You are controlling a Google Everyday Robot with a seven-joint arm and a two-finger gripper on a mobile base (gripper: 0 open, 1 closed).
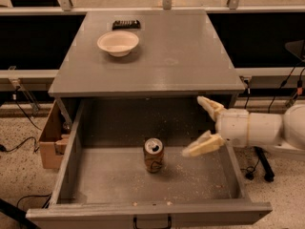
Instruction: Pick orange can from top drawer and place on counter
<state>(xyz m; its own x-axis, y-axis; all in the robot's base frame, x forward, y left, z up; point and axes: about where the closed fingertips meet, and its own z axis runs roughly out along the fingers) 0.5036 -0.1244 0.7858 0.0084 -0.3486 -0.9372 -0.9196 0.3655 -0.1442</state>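
Note:
The orange can stands upright on the crumb-speckled floor of the open top drawer, near its middle. My gripper reaches in from the right over the drawer's right side, its two cream fingers spread wide apart and empty. The lower fingertip hangs a short way right of the can, apart from it. The grey counter lies above and behind the drawer.
A cream bowl and a small dark object sit at the counter's back left. A cardboard box stands on the floor left of the drawer. Cables and a stand base lie on the floor at the right.

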